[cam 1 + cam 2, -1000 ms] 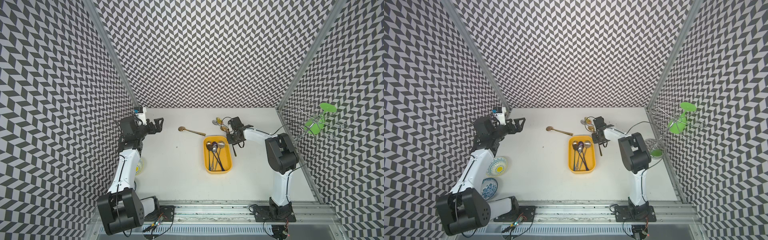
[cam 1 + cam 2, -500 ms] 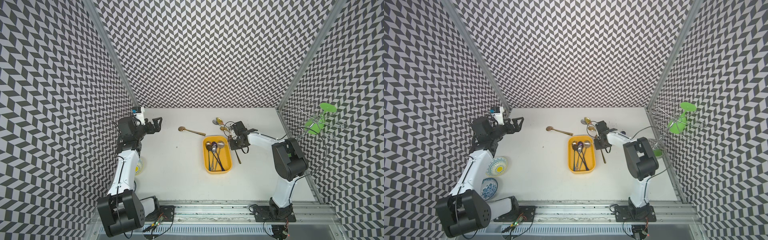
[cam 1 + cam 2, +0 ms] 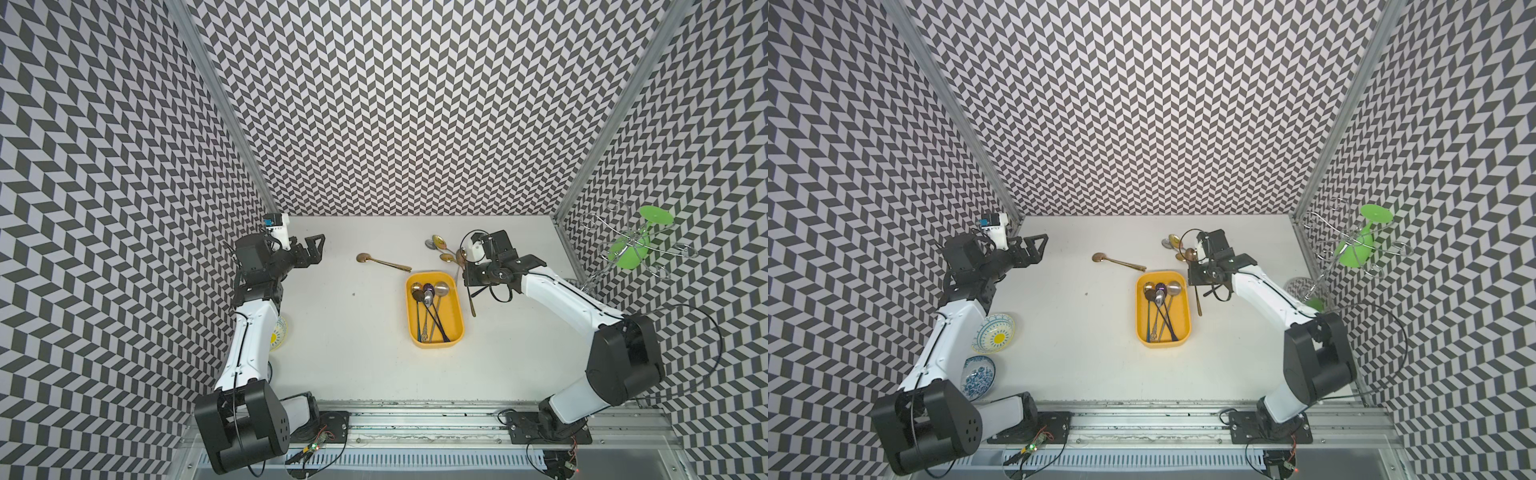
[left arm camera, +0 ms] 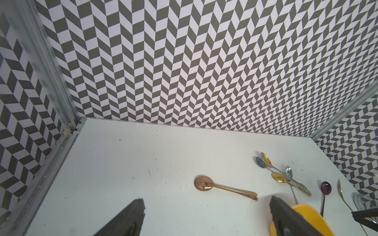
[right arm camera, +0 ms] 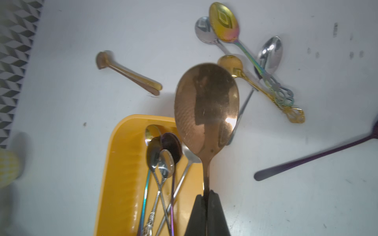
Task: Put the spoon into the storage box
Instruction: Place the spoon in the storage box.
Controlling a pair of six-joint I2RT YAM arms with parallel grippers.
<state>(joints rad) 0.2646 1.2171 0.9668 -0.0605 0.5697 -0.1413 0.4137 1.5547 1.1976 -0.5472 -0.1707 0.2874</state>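
Spoon [image 5: 206, 106]: copper, clamped in right fingers [image 5: 217, 218], at box's [image 5: 122, 163] two o'clock; left fingers [image 4: 131, 220] spread open, empty.

Copper spoon [image 5: 206, 106], gripped by its handle, is just beside the yellow storage box [image 5: 122, 173].

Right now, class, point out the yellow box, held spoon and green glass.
yellow box [image 3: 454, 311]: in a top view, bare floor.
held spoon [image 5: 206, 106]: right wrist view, bowl.
green glass [image 3: 656, 216]: in a top view, foot.
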